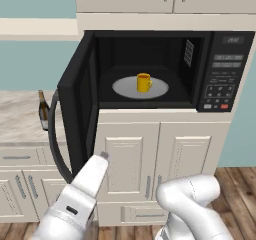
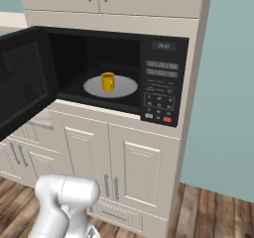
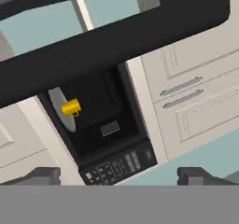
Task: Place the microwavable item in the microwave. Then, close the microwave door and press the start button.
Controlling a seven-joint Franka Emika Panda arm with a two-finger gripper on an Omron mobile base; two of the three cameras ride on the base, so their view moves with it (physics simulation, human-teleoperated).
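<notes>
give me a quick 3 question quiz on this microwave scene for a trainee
1. True or false: the mug already sits on the turntable inside the microwave.
2. Is the microwave door A) fully shut, B) swung open to the left, C) removed?
3. Fill in: the gripper has its jaws ____ and holds nothing.

Key
1. True; the yellow mug stands upright on the grey plate.
2. B; the door stands open, with its black bar handle towards the arm.
3. Open; the two finger tips stand wide apart in the hand view.
</notes>
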